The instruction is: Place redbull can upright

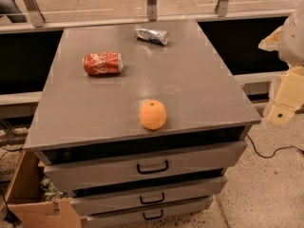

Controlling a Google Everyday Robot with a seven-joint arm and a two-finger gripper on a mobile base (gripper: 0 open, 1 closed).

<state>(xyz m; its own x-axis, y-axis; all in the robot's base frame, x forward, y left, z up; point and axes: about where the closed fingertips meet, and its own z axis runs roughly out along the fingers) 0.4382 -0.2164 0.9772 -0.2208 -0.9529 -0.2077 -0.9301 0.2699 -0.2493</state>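
The redbull can (151, 34) lies on its side near the back of the grey cabinet top (199, 87). 1 red cola can (102, 63) lies nearby, also on its side. 1 orange (152, 114) sits near the front. What seems to be the gripper (285, 101) hangs off the right side, well apart from the cans. It is spread open.
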